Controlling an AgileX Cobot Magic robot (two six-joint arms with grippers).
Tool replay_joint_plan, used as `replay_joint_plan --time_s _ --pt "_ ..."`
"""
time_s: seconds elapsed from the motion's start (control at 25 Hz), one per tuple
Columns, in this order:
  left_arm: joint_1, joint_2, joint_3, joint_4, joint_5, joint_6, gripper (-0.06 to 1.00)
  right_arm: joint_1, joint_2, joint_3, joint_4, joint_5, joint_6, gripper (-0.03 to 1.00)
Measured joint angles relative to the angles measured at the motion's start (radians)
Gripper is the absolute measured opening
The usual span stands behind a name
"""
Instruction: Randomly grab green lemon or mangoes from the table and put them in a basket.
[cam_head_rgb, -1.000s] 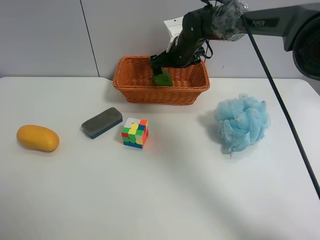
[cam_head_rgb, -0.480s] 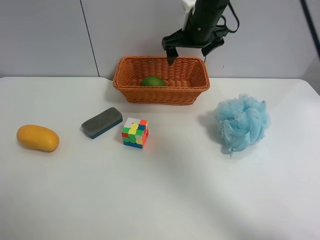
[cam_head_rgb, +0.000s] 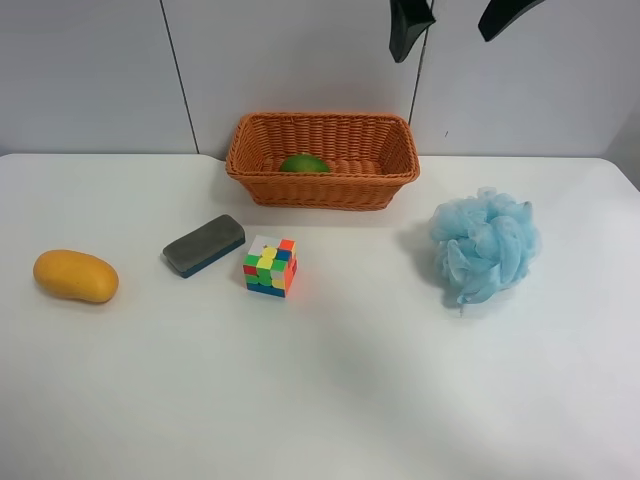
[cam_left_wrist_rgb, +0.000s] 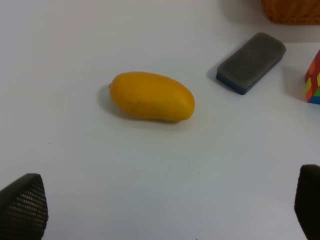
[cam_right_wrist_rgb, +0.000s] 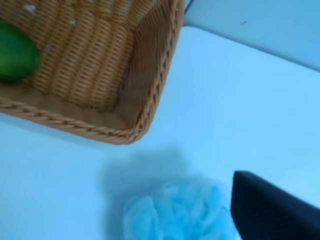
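Note:
The green lemon (cam_head_rgb: 305, 163) lies inside the orange wicker basket (cam_head_rgb: 322, 188) at the back of the white table (cam_head_rgb: 330, 390); it also shows in the right wrist view (cam_right_wrist_rgb: 15, 57). My right gripper (cam_head_rgb: 443, 45) hangs open and empty high above the basket's right end; one dark finger (cam_right_wrist_rgb: 275, 215) shows in its wrist view. The yellow-orange mango (cam_head_rgb: 75, 276) lies at the table's left. In the left wrist view my left gripper (cam_left_wrist_rgb: 165, 210) is open and empty, apart from the mango (cam_left_wrist_rgb: 152, 96). The left arm is out of the exterior high view.
A grey eraser block (cam_head_rgb: 203, 245) and a colourful puzzle cube (cam_head_rgb: 270, 265) lie between the mango and the basket. A blue bath sponge (cam_head_rgb: 484, 245) sits right of the basket, below the right gripper. A grey wall stands behind the table.
My right gripper let go of the green lemon in the basket, then rose up and away. The lemon now rests on the basket floor. The mango has not moved.

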Motion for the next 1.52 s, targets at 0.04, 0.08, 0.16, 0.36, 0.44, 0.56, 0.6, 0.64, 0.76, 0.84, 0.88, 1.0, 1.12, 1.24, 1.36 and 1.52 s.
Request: replay_joint_plan --time_s 0.04,0.08,0.16,0.36,0.44,0.56,0.6,0.64,0.76,0.84,0.88,1.0,1.12,1.24,1.36,1.52 --pt "0.0 0.0 0.0 0.0 0.0 0.0 0.99 0.005 -0.034 0.037 0.0 0.0 -0.007 0.99" --pt "0.0 0.0 0.0 0.0 0.0 0.0 0.99 0.011 -0.077 0.084 0.0 0.0 -0.01 0.99" --pt "0.0 0.0 0.0 0.0 0.0 0.0 0.99 0.022 -0.172 0.187 0.005 0.004 -0.018 0.99" --pt "0.0 0.0 0.0 0.0 0.0 0.0 0.99 0.031 -0.422 0.494 0.006 0.008 -0.025 0.99" --pt "0.0 0.0 0.0 0.0 0.0 0.0 0.99 0.031 -0.53 0.597 0.0 0.009 -0.025 0.99" --pt "0.0 0.0 0.0 0.0 0.0 0.0 0.99 0.031 -0.677 0.732 -0.005 0.01 -0.025 0.99" --pt "0.0 0.0 0.0 0.0 0.0 0.0 0.99 0.031 -0.727 0.773 -0.007 0.01 -0.025 0.99" --pt "0.0 0.0 0.0 0.0 0.0 0.0 0.99 0.031 -0.769 0.812 -0.009 0.01 -0.025 0.99" --pt "0.0 0.0 0.0 0.0 0.0 0.0 0.99 0.031 -0.905 0.923 -0.011 0.01 -0.025 0.99" --pt "0.0 0.0 0.0 0.0 0.0 0.0 0.99 0.031 -1.003 0.997 -0.011 0.011 -0.024 0.99" --pt "0.0 0.0 0.0 0.0 0.0 0.0 0.99 0.031 -1.055 1.039 -0.011 0.011 -0.022 0.99" --pt "0.0 0.0 0.0 0.0 0.0 0.0 0.99 0.031 -1.211 1.157 -0.008 0.012 -0.016 0.99" --pt "0.0 0.0 0.0 0.0 0.0 0.0 0.99 0.031 -1.368 1.262 0.012 -0.053 -0.007 0.99" --pt "0.0 0.0 0.0 0.0 0.0 0.0 0.99 0.031 -1.505 1.325 0.044 -0.13 -0.007 0.99" --pt "0.0 0.0 0.0 0.0 0.0 0.0 0.99 0.031 -1.594 1.348 0.064 -0.144 -0.006 0.99" --pt "0.0 0.0 0.0 0.0 0.0 0.0 0.99 0.031 -1.628 1.353 0.068 -0.145 -0.006 0.99"
